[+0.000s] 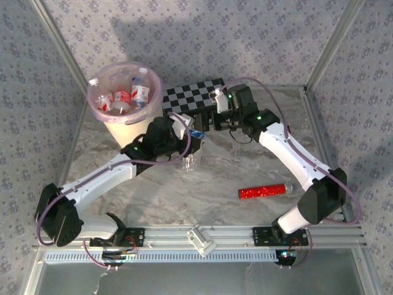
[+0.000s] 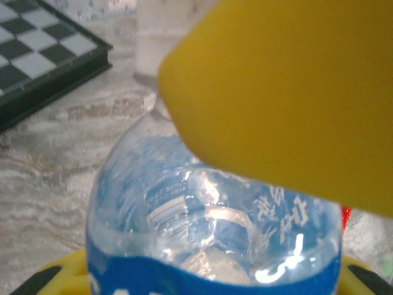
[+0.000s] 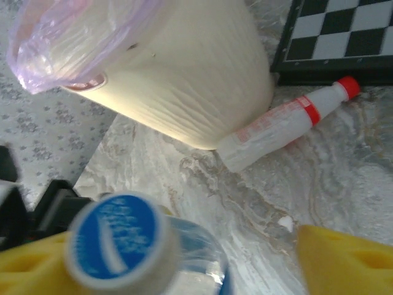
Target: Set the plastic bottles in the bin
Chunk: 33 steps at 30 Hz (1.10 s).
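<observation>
Left hand (image 2: 215, 184): clamped on the blue-labelled bottle (image 2: 209, 261).
Right hand (image 3: 184, 267): spread wide, nothing gripped.
Advice: bottle to be carried toward ten o'clock, released above bin (image 1: 126, 129).

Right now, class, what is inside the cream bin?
Several plastic bottles with red labels lie inside the bin, within its pink liner. Anything beneath them, and the bin's bottom, is covered.

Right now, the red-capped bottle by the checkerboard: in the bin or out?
Out. The bottle lies on its side on the table beside the bin and checkerboard.
</observation>
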Available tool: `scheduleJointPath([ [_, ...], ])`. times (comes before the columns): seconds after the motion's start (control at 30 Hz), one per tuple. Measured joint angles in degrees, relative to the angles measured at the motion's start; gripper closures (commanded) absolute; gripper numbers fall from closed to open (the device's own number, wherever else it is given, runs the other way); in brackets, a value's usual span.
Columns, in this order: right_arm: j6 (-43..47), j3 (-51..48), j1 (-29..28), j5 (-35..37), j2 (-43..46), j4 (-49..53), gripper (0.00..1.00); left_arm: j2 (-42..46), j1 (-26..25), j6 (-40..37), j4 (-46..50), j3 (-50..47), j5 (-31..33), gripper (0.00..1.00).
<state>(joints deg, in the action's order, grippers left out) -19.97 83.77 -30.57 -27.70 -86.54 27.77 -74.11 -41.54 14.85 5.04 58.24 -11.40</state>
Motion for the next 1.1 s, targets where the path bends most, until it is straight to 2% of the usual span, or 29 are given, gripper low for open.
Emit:
scheduleJointPath([
  [0.1,1.05,1.18,0.98,1.14,2.34,0.35,0.0,0.59,2.8,-1.81,4.81,4.96,0.98,0.81],
  [0.23,1.51,-2.47,5.33,2.49,10.69,2.14,0.0,2.82,12.55,-3.41,7.1,13.97,5.66,0.91],
  [0.37,1.14,-9.05,9.64,2.47,17.07,2.43,0.0,5.62,20.79,-4.24,4.28,20.37,7.82,1.0],
  [0.5,0.87,-15.87,10.62,2.4,18.56,3.1,0.0,6.49,25.42,-4.66,0.39,23.96,7.93,1.0],
  [0.63,0.31,-21.0,11.61,2.4,18.84,4.61,0.0,3.76,28.52,-6.51,-1.09,27.65,10.03,1.0],
  [0.93,-0.11,-24.35,12.35,2.45,24.13,5.46,0.0,-7.3,37.97,-5.95,-1.86,31.19,15.56,1.0],
  [1.1,-0.07,-24.81,12.87,2.45,25.83,7.06,0.0,-12.37,39.04,-6.16,-1.86,31.26,17.16,1.0],
])
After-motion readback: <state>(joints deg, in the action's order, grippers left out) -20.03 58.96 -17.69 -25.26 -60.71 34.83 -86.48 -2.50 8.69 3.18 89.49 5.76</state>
